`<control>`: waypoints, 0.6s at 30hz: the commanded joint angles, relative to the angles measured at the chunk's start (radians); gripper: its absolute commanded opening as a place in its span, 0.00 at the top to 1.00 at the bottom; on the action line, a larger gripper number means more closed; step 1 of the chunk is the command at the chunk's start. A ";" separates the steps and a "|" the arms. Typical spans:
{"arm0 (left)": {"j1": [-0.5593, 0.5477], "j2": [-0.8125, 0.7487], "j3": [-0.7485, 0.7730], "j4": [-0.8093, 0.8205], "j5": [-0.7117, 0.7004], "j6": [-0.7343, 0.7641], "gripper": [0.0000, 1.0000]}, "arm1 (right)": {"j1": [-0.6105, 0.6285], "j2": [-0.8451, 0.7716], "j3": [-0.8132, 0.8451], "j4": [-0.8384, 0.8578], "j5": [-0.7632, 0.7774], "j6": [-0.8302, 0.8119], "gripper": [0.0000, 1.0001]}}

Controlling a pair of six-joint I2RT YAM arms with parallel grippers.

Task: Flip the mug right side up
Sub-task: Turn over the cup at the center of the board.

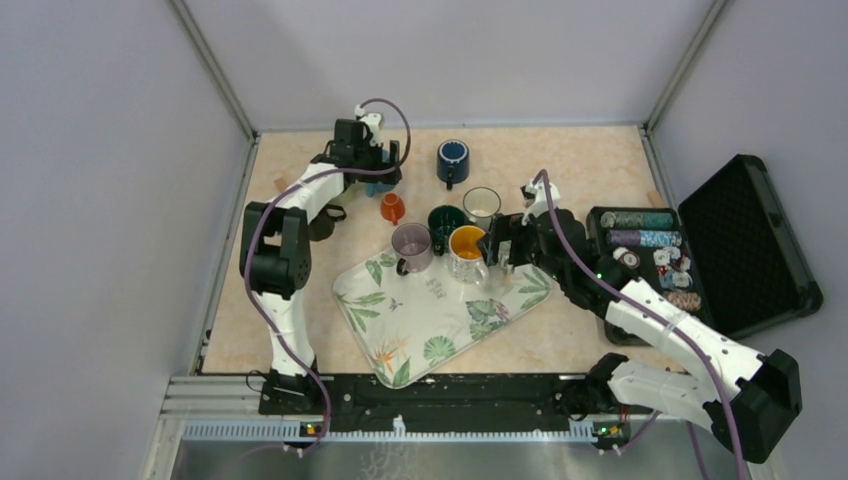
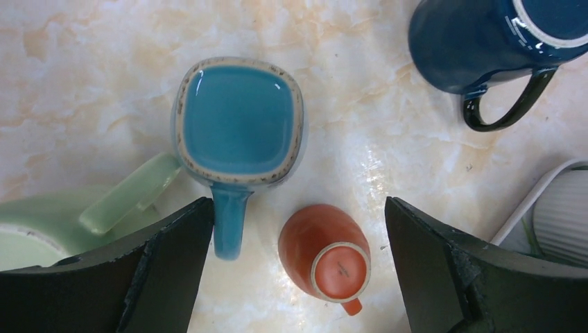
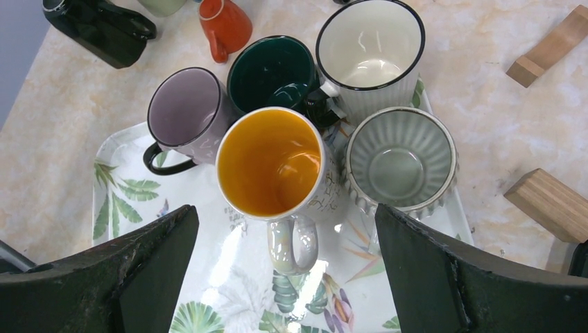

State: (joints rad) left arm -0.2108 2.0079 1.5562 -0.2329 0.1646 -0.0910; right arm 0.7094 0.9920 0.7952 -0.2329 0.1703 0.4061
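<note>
Left tool (image 2: 297,202), fingers wide apart, above upside-down square blue mug

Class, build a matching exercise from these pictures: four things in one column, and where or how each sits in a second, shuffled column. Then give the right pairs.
Column A
1. orange mug
2. yellow-lined mug
3. square blue mug
4. poker chips

Column B
a. in the black case
b. base up on the bare table
c. mouth up on the leafy tray
d. mouth up on the bare table

Pairs: 1-b, 2-c, 3-b, 4-a
</note>
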 commanded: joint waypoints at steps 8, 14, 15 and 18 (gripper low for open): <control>-0.033 0.027 0.065 0.025 0.071 -0.078 0.02 | -0.008 -0.014 0.021 0.016 0.003 0.017 0.01; -0.061 0.030 0.087 -0.051 -0.138 -0.122 0.07 | -0.008 -0.001 0.017 0.023 -0.005 0.022 0.01; -0.061 0.033 0.094 -0.065 -0.153 -0.122 0.09 | -0.008 0.001 0.016 0.024 -0.006 0.022 0.01; -0.061 0.042 0.110 -0.093 -0.215 -0.118 0.16 | -0.009 0.002 0.015 0.024 -0.005 0.022 0.01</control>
State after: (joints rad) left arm -0.2756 2.0380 1.6108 -0.2905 0.0692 -0.1898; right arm 0.7086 0.9928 0.7948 -0.2321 0.1692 0.4210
